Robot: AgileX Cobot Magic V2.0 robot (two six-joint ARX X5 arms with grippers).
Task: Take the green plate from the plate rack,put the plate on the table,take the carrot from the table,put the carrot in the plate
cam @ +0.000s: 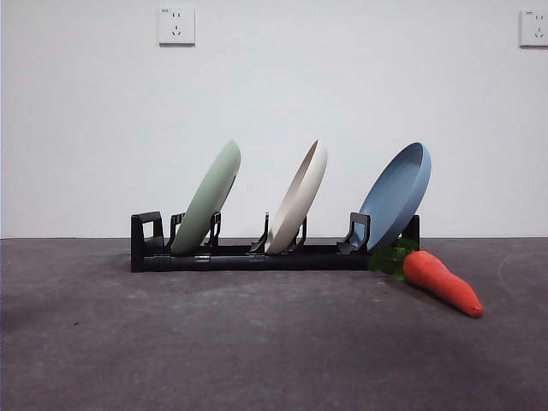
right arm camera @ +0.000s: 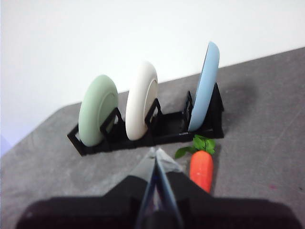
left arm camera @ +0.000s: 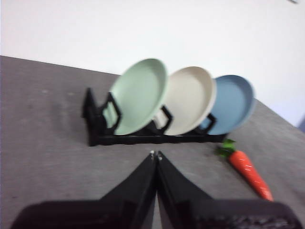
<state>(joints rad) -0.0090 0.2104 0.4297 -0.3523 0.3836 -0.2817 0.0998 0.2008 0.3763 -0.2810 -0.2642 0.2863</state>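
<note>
The green plate (cam: 210,199) leans in the leftmost slot of the black plate rack (cam: 248,255); it also shows in the left wrist view (left arm camera: 139,95) and the right wrist view (right arm camera: 97,116). The carrot (cam: 441,281) lies on the table (cam: 257,342) by the rack's right end, leaves toward the rack; both wrist views show it (left arm camera: 250,172) (right arm camera: 201,168). My left gripper (left arm camera: 155,154) is shut and empty, well short of the rack. My right gripper (right arm camera: 156,151) is shut and empty, well above the table and back from the carrot. Neither arm shows in the front view.
A cream-beige plate (cam: 300,205) stands in the rack's middle slot and a blue plate (cam: 398,201) in the right slot. A white wall with two sockets (cam: 176,26) rises behind the table.
</note>
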